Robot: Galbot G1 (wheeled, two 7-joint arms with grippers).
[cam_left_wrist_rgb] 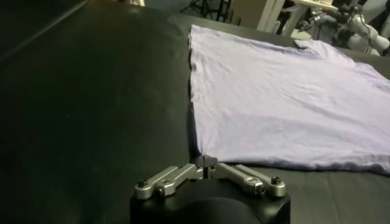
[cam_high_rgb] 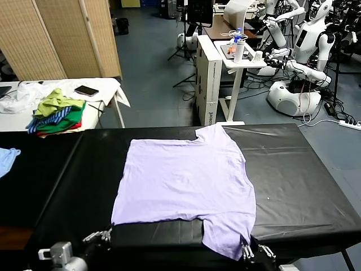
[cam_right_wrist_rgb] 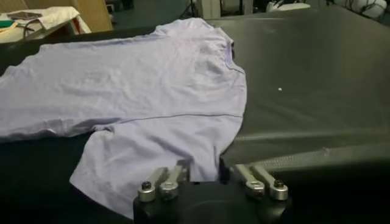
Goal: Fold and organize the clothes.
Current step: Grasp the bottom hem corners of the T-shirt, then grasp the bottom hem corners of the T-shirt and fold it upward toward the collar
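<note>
Both grippers sit at the near table edge: left gripper [cam_high_rgb: 104, 234] at about 7 o'clock of the shirt, clenched on the near-left hem corner, as its wrist view shows with fingertips [cam_left_wrist_rgb: 206, 164] pinched together at the fabric corner; right gripper [cam_high_rgb: 246, 250] at about 5 o'clock, closing on the edge of the near sleeve that droops toward the table edge, jaws still closing at the fabric in its wrist view [cam_right_wrist_rgb: 204, 176]. Lavender T-shirt [cam_high_rgb: 183, 180] lies flat and spread on the black table [cam_high_rgb: 299, 186], centre, far sleeve at 1 o'clock. Likely step: lift the near edge and fold it over toward 12. To do it well: raise both grips level and together, keep the hem taut between them so thin fabric doesn't sag or bunch, carry evenly, lay down aligned. Risk: shallow corner pinch slipping. Garment pile [cam_high_rgb: 56, 113] on the side table at 10 o'clock, light blue cloth [cam_high_rgb: 7, 158] at 9.
</note>
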